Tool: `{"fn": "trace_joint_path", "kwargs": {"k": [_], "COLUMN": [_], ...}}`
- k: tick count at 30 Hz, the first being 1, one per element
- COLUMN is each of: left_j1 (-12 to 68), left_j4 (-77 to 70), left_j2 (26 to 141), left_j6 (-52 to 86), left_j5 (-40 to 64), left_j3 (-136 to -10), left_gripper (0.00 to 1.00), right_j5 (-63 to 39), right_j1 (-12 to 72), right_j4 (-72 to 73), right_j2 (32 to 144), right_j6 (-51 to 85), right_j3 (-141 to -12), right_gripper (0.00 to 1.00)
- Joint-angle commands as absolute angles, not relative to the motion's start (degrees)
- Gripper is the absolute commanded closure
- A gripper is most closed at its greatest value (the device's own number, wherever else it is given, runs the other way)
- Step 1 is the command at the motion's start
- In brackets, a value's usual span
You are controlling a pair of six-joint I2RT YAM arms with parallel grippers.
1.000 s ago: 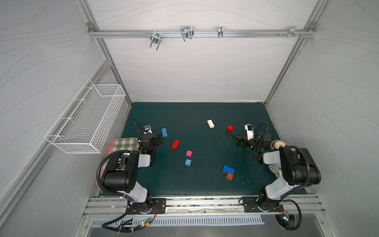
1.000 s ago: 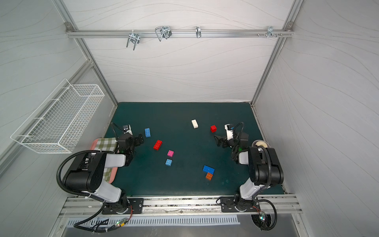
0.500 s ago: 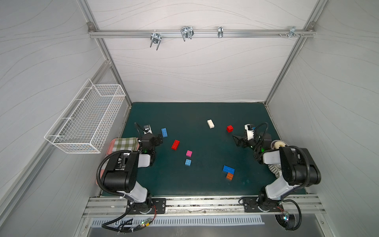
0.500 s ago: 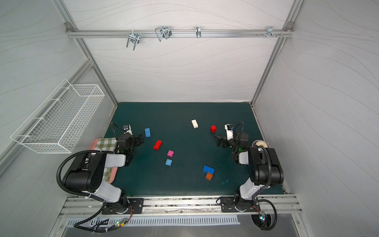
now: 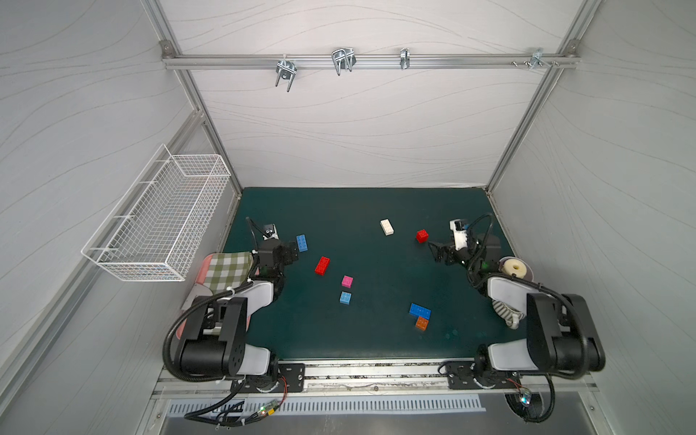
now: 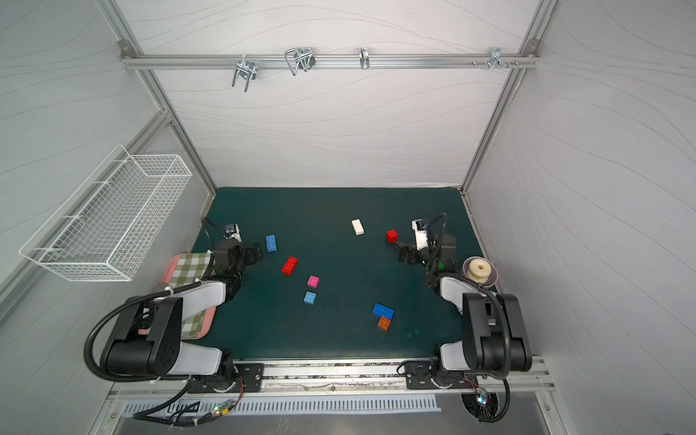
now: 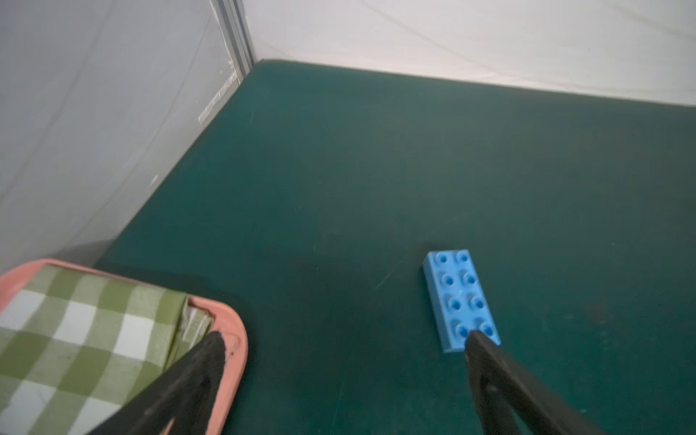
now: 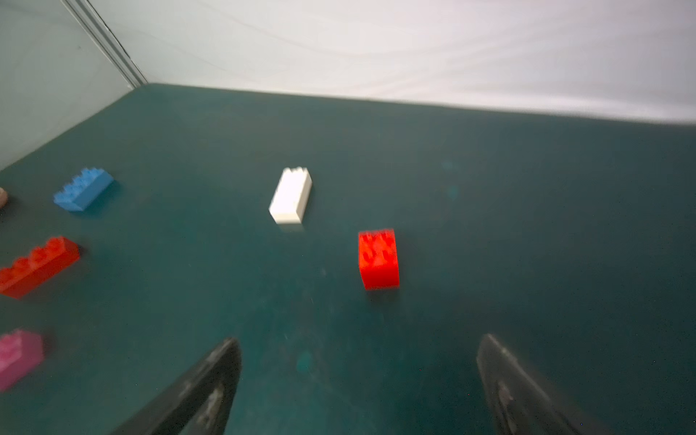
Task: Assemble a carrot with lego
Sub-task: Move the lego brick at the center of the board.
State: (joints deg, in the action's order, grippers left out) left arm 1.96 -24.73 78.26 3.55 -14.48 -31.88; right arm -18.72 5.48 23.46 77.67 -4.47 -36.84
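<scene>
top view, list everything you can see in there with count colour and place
white brick: 1, white, far middle
red square brick: 1, red, far right
red oblong brick: 1, red, left of centre
pink brick: 1, pink, centre
light-blue square brick: 1, light blue, beside pink brick
light-blue oblong brick: 1, light blue, far left
orange brick: 1, orange, near right
blue oblong brick: 1, blue, against orange brick
wire basket: 1, white, left wall
tray: 1, pink, left edge
checked cloth: 1, green-white, on tray
cream ring: 1, cream, right edge
left hand: 1, black, open, empty
right hand: 1, black, open, empty
</scene>
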Motion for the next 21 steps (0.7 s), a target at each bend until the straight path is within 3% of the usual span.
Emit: {"fn": "trace_joint_path", "kwargs": {"k": [1,8,13,21], "left_j1": [2.9,5.9,6.9,7.1], "left_j4": [-11.5,10.4,14.1,15.9], "left_j2": [75.0,74.3,71.8,70.5], "left_j6": [5.5,11.3,12.9,12.7], "left_j5": [-12.0,-6.2,-2.2,0.3], "left_j3": [-38.3,-48.7,-48.9,-48.9], "left_gripper": [0.01,0.01,0.01,0.01], "right_j5": [-10.5,-7.0,-3.8,-1.1], "right_j1": [9.8,18.4,23.6,26.8], "right_j4": [0.1,-20.4,-25.7,-29.1], "right_j2": [76.9,87.6,97.7,113.7], "right_j6": [-6.2,-2.0,-0.8,1.7], "right_j3": [-48.5,-68.2,-77.3,-90.6], "right_gripper": [0.01,0.01,0.01,0.1]}}
